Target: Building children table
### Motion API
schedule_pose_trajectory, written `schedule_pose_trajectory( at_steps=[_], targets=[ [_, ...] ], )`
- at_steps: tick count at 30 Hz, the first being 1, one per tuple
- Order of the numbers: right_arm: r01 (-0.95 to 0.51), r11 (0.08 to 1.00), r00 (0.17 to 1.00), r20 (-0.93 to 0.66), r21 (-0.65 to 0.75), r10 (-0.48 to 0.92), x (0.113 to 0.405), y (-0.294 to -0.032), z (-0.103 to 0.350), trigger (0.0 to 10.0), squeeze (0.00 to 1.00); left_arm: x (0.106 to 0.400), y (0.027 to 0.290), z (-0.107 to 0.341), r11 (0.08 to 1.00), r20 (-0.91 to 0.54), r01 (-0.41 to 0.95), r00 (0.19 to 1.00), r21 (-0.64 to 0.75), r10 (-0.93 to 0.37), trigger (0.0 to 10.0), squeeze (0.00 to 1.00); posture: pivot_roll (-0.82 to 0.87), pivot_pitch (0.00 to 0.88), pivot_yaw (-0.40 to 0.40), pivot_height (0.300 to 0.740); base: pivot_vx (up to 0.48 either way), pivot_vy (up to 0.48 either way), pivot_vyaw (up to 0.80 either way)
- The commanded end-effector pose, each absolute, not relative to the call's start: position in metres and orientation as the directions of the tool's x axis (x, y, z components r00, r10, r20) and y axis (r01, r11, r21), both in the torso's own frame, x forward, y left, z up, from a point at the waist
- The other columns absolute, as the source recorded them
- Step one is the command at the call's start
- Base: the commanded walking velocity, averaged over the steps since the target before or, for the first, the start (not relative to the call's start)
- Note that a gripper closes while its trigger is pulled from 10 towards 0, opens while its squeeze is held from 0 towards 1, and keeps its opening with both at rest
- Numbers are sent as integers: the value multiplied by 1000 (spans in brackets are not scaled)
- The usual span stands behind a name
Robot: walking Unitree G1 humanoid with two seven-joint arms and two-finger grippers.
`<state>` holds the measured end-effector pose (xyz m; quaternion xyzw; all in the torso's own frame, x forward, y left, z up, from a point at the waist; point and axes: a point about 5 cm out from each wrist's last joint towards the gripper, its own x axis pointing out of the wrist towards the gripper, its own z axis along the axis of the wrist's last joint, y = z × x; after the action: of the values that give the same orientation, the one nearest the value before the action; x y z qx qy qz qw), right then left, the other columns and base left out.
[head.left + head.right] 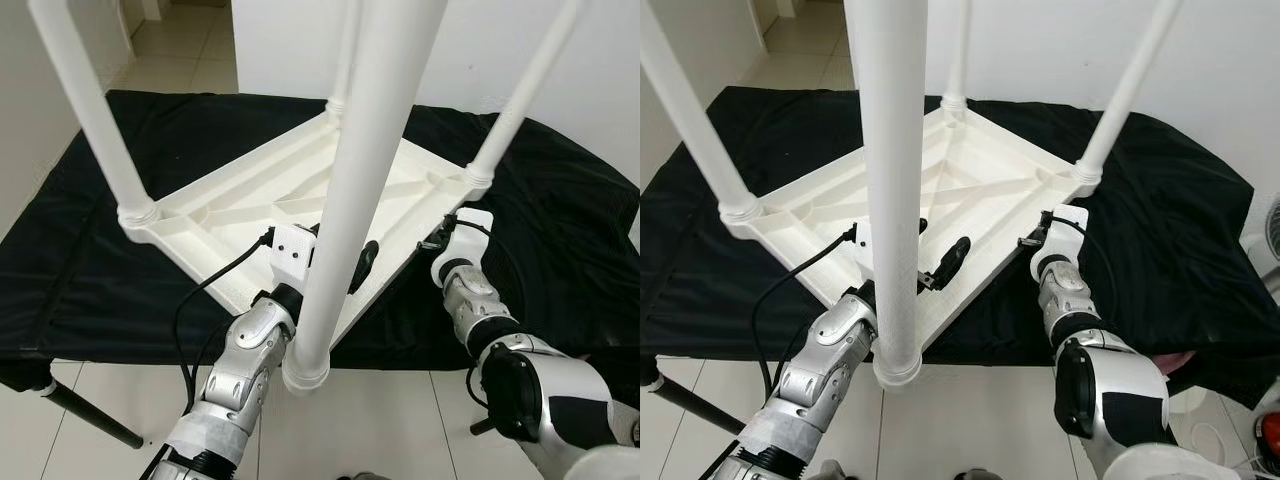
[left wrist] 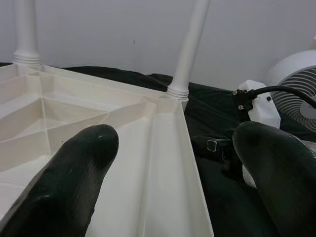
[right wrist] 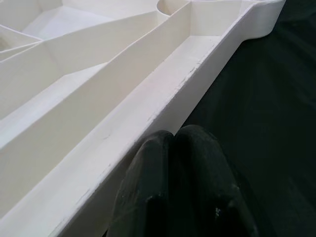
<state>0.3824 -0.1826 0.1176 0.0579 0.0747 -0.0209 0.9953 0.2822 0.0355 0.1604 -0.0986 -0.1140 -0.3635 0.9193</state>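
White plastic table [image 1: 300, 210] lies legs-up on the black-covered surface [image 1: 80, 260]; our left gripper [image 2: 173, 163], fingers apart, hovers above its underside while our right gripper [image 3: 173, 163], fingers together, steadies the edge.

I see an upturned white moulded-plastic table top [image 1: 300, 200], smooth with a faint sheen, its round white plastic legs [image 1: 370, 170] glossier. It lies on a matt black cloth cover [image 1: 120, 270], slightly creased. My arms look like brushed silver metal, with black rubbery fingers [image 2: 69, 182].

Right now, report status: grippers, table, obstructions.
Left gripper open, above table's underside. Right gripper shut, at the rim's outer edge. Table upside down on black cloth, four legs up. Near leg blocks head view.
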Motion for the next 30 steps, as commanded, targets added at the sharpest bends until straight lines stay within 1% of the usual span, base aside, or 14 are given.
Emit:
schedule_pose_trajectory(
  at_steps=[1, 3, 5, 7, 9, 13, 17, 18, 19, 23, 25, 26, 27, 30],
  targets=[
    [-37, 987, 987, -151, 158, 61, 386, -163, 121, 10000, 0, 277, 27, 162, 699, 279, 709, 692, -90, -666, 10000, 0, 62, 38, -43, 740, 0, 0, 0],
    [-59, 984, 986, -146, 168, 84, 387, -159, 122, 10000, 0, 277, 27, 162, 699, 279, 709, 692, -91, -666, 10000, 0, 62, 38, -43, 740, 0, 0, 0],
    [-135, 973, 980, -119, 185, 159, 388, -146, 125, 10000, 0, 276, 25, 163, 695, 282, 713, 687, -90, -669, 10000, 0, 62, 38, -42, 740, 0, 0, 0],
    [-167, 968, 976, -108, 189, 190, 388, -141, 126, 10000, 0, 275, 24, 164, 693, 283, 715, 685, -90, -671, 10000, 0, 58, 39, -40, 740, 0, 0, 0],
    [-167, 968, 976, -108, 189, 190, 388, -141, 126, 10000, 0, 275, 24, 164, 693, 283, 715, 685, -90, -671, 10000, 0, 58, 39, -40, 740, 0, 0, 0],
    [-229, 958, 963, -101, 171, 249, 387, -133, 127, 10000, 0, 275, 22, 166, 686, 287, 722, 679, -89, -676, 10000, 0, 47, 41, -32, 740, 0, 0, 0],
    [-218, 963, 967, -100, 159, 236, 388, -136, 127, 10000, 0, 275, 21, 166, 684, 288, 724, 676, -90, -678, 10000, 0, 45, 41, -29, 740, 0, 0, 0],
    [-187, 971, 975, -94, 148, 202, 388, -142, 129, 10000, 0, 275, 19, 167, 682, 289, 725, 675, -91, -679, 10000, 0, 44, 40, -28, 740, 0, 0, 0],
    [-122, 983, 989, -72, 135, 133, 389, -156, 132, 10000, 0, 275, 18, 167, 682, 286, 726, 674, -89, -681, 10000, 0, 42, 39, -27, 740, 0, 0, 0],
    [-80, 988, 995, -51, 132, 87, 389, -167, 134, 10000, 0, 275, 18, 166, 683, 280, 726, 674, -83, -683, 10000, 0, 42, 36, -29, 740, 0, 0, 0],
    [-27, 990, 999, -23, 135, 30, 387, -181, 136, 10000, 0, 276, 20, 165, 686, 273, 724, 677, -78, -684, 10000, 0, 41, 34, -30, 740, 0, 0, 0],
    [-27, 990, 999, -23, 135, 30, 387, -181, 136, 10000, 0, 276, 20, 165, 686, 273, 724, 677, -78, -684, 10000, 0, 41, 34, -30, 740, 0, 0, 0],
    [9, 990, 1000, 5, 138, -10, 385, -191, 138, 10000, 0, 276, 23, 163, 681, 261, 730, 671, -67, -694, 10000, 0, 38, 31, -30, 740, 0, 0, 0],
    [35, 990, 999, 32, 137, -39, 384, -199, 140, 10000, 0, 277, 26, 162, 678, 250, 733, 668, -56, -701, 10000, 0, 36, 29, -30, 740, 0, 0, 0]
  ],
)
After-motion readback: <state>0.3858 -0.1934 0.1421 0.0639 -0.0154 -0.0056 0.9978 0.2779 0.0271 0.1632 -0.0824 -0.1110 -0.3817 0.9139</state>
